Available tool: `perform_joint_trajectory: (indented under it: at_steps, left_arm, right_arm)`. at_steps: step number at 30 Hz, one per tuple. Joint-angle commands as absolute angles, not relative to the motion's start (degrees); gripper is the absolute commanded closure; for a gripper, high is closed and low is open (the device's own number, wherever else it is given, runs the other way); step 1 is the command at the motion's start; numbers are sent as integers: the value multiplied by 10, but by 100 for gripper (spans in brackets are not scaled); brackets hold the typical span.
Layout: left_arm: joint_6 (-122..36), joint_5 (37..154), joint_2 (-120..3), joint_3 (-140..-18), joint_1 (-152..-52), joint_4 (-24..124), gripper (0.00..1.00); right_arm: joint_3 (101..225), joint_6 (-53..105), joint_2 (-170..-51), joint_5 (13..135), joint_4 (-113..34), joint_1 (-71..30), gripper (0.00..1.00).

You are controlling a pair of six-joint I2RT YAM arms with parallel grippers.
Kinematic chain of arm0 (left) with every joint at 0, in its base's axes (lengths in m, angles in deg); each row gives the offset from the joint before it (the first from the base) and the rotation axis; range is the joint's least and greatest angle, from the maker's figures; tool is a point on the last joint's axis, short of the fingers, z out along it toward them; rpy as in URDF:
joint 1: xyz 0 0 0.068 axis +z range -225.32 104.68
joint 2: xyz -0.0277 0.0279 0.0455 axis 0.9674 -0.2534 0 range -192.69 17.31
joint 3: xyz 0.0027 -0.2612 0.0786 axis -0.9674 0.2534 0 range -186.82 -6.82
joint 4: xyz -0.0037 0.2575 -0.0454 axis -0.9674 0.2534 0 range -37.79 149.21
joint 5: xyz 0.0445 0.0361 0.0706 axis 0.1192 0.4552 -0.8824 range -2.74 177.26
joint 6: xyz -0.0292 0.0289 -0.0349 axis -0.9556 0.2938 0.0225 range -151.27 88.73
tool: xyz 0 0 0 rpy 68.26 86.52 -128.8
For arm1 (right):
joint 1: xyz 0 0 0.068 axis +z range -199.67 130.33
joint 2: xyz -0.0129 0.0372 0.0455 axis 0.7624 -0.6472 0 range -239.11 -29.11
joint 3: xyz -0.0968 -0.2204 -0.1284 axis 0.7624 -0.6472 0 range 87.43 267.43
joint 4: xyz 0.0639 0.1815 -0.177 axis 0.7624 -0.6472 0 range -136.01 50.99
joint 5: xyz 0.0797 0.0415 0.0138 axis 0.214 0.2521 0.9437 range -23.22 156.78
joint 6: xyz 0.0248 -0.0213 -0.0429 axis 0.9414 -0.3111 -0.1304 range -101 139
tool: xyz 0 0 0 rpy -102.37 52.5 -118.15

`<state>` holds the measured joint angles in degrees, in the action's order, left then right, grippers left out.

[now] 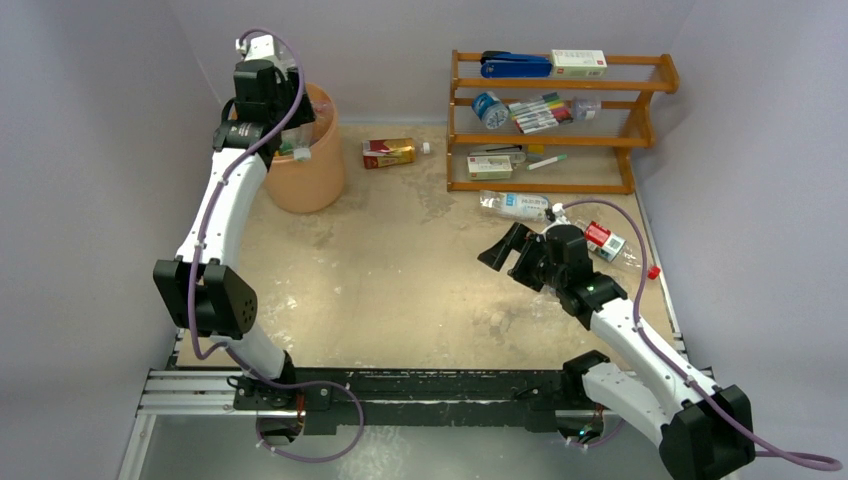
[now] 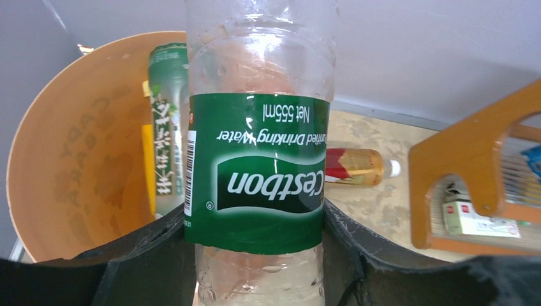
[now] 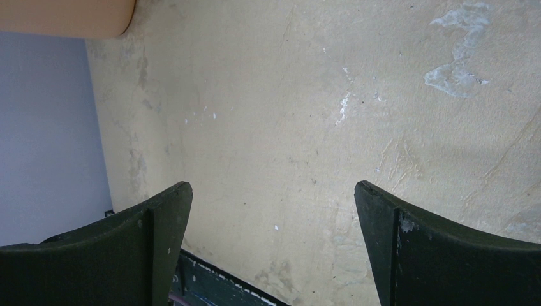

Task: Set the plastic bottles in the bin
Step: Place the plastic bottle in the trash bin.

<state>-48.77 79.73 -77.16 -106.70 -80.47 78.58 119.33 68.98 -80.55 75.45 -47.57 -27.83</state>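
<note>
My left gripper [image 2: 255, 218] is shut on a clear plastic bottle with a green label [image 2: 258, 172], held upside down above the open mouth of the peach-orange bin [image 2: 70, 159]. Inside the bin lie another green-labelled bottle [image 2: 167, 127] and a yellow one [image 2: 148, 167]. From above, the left gripper [image 1: 272, 112] hangs over the bin [image 1: 318, 175]. A boxy red-and-gold bottle [image 1: 388, 152] lies right of the bin. A clear blue-labelled bottle [image 1: 515, 206] and a red-labelled one [image 1: 612, 243] lie near my right gripper [image 1: 505, 250], which is open over bare table [image 3: 273, 191].
A wooden rack [image 1: 555, 125] with markers, boxes and a stapler stands at the back right, its end piece [image 2: 472, 166] well away from the held bottle. Grey walls enclose the table on three sides. A metal rail [image 1: 400, 390] runs along the near edge.
</note>
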Motion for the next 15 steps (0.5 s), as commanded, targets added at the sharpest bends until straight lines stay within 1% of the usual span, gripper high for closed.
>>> perform_joint_trajectory:
  at_steps: [1, 6, 15]
  left_arm:
    - [-507, 817, -779, -1103, -757, 733, 43]
    - [-527, 829, -797, -1109, -725, 707, 42]
    - [-532, 799, -844, -1123, -704, 686, 42]
  right_arm:
    - [1187, 693, -780, 761, -468, -275, 0]
    - [1170, 696, -774, 765, -465, -275, 0]
    - [1153, 697, -765, 770, -462, -275, 0]
